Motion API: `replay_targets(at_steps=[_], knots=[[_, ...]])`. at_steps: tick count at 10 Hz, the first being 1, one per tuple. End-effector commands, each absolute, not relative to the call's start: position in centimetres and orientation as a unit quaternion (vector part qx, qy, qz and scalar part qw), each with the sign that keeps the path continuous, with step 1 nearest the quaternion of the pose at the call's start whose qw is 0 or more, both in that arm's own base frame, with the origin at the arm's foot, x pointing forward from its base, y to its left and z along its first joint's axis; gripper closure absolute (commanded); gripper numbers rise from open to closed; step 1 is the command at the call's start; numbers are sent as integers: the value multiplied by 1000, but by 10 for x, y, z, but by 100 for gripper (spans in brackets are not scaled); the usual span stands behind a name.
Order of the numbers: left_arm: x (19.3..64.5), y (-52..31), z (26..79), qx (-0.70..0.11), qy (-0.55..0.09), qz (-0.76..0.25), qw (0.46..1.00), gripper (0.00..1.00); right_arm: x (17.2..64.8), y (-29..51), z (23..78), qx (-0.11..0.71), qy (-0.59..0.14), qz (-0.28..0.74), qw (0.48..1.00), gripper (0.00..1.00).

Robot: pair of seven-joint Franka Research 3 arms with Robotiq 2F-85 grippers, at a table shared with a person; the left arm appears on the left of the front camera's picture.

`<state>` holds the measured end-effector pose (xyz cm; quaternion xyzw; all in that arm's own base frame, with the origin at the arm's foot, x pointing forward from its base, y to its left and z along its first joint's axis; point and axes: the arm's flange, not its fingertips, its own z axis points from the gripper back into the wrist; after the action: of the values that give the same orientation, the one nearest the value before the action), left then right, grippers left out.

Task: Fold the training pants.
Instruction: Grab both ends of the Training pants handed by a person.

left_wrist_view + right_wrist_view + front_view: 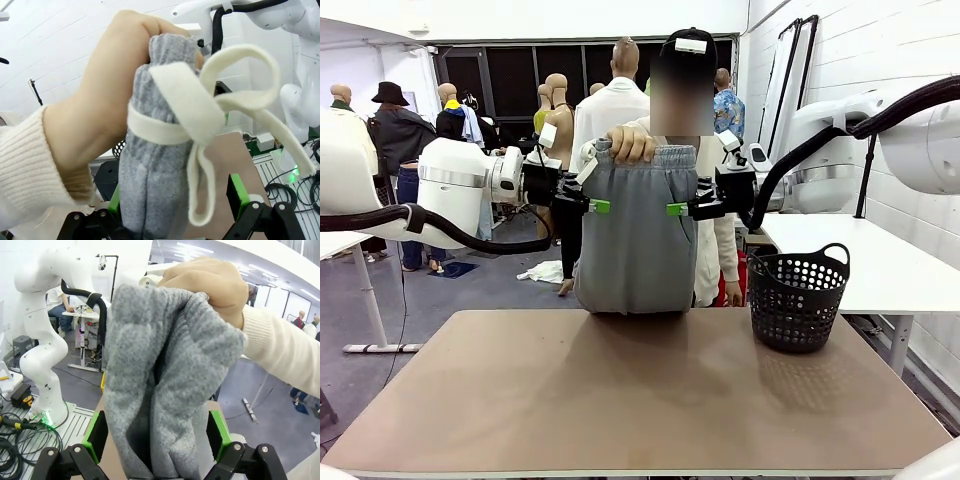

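A person at the far side holds up the light grey training pants point(634, 240) by the gathered waistband, and the folded legs hang down to the table's far edge. My left gripper point(596, 207) stands open at the pants' left edge just below the waistband. My right gripper point(680, 209) stands open at the right edge at the same height. In the left wrist view the pants point(150, 170), with the white drawstring point(200, 115) tied in a bow, hang between the spread green fingers point(238, 194). In the right wrist view the grey fabric point(160, 390) hangs between both green fingers point(95, 436), unclamped.
A black perforated basket point(798, 298) stands at the table's far right. The brown tabletop point(620, 400) lies bare in front of the pants. The person's hand point(632, 145) grips the waistband top. A small white cloth point(542, 271) lies on the floor behind.
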<state>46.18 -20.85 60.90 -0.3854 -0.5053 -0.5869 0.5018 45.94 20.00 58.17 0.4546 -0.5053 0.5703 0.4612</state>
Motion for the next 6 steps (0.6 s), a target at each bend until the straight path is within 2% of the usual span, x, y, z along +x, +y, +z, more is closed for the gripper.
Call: replay_targets(at_steps=[1,3,4,6], knots=[[466,-209,610,-403,-511,-583,486,0,466,207,584,466,-517,551,462,0],[465,-210,610,-410,-514,-583,478,0,469,209,583,474,-525,537,459,0],[464,-210,609,-409,-514,-582,479,9,470,209,583,479,-530,528,459,12],[465,-209,607,-408,-515,-578,484,46,470,208,583,482,-528,524,463,52]])
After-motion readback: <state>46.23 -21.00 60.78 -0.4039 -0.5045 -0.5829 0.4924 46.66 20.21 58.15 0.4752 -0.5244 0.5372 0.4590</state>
